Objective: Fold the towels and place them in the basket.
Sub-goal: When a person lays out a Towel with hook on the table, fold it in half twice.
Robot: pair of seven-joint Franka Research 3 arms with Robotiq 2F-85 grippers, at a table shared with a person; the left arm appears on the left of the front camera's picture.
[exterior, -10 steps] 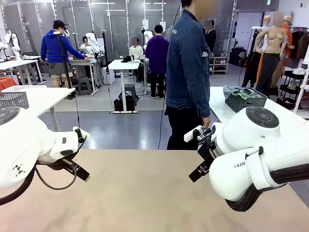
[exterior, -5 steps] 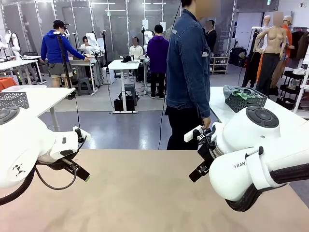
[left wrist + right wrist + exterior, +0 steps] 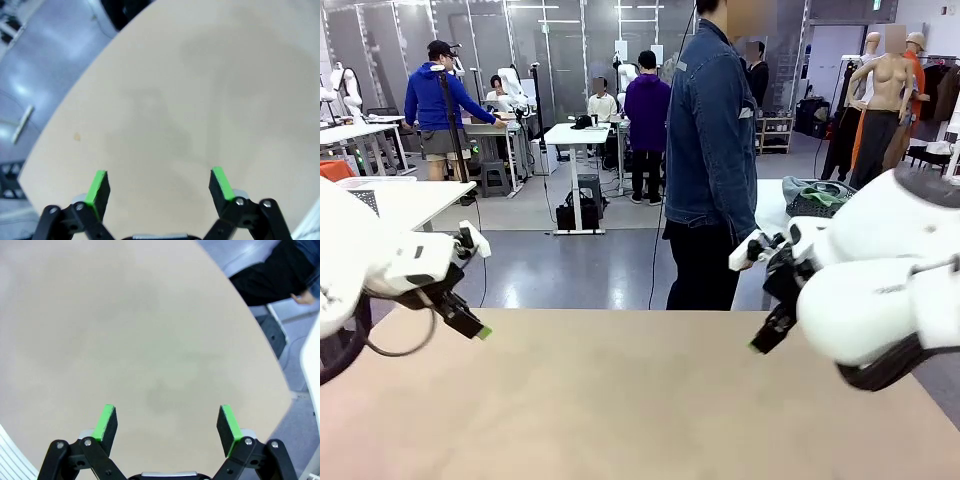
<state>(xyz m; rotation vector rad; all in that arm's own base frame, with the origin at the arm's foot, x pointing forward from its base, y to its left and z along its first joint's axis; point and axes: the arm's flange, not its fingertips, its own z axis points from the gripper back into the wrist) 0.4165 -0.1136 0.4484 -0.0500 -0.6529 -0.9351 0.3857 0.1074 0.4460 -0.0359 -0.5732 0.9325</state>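
Sitting well beyond the wide-open right claw (image 3: 764,336), the basket (image 3: 809,209)

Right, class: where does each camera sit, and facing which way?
Front: between the left arm and right arm, facing across the table to the person; both show.
Left wrist: on that arm, looking down at the table; open left gripper shows.
Right wrist: likewise; open right gripper shows.
Shared: both wrist views show the table's edge.

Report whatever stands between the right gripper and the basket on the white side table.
No object visible in between. The open right gripper hangs over the tan table; the basket, cloth inside, sits on a separate white table beyond the far edge. The person stands just beside that line.
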